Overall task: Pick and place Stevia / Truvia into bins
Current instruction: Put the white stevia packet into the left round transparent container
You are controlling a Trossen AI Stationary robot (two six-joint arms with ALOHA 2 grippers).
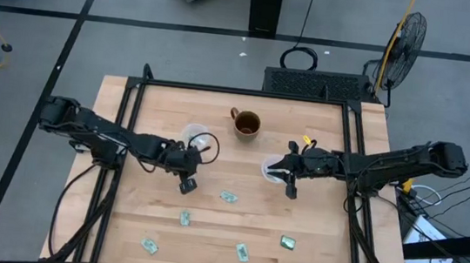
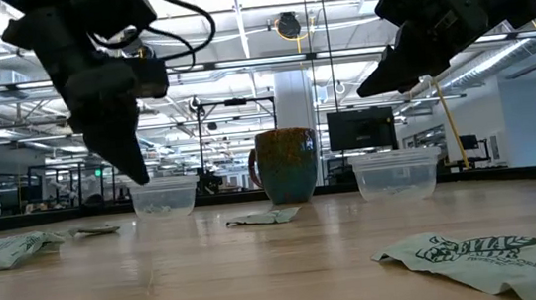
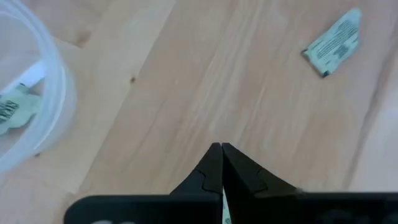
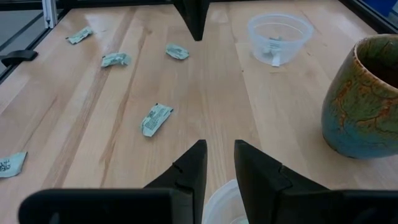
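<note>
The left gripper, jaws shut, empty above a packet on the table, needs to open and go down to it; the right gripper, partly open and empty, hangs above the other cup.

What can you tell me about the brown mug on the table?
The brown mug is a glazed ceramic cup, mottled brown and teal-green on its wall in the low view, with a looped handle on one side. It stands upright and open-topped toward the back middle of the wooden table, between the two clear plastic cups. Nothing touches it but the tabletop.
</note>
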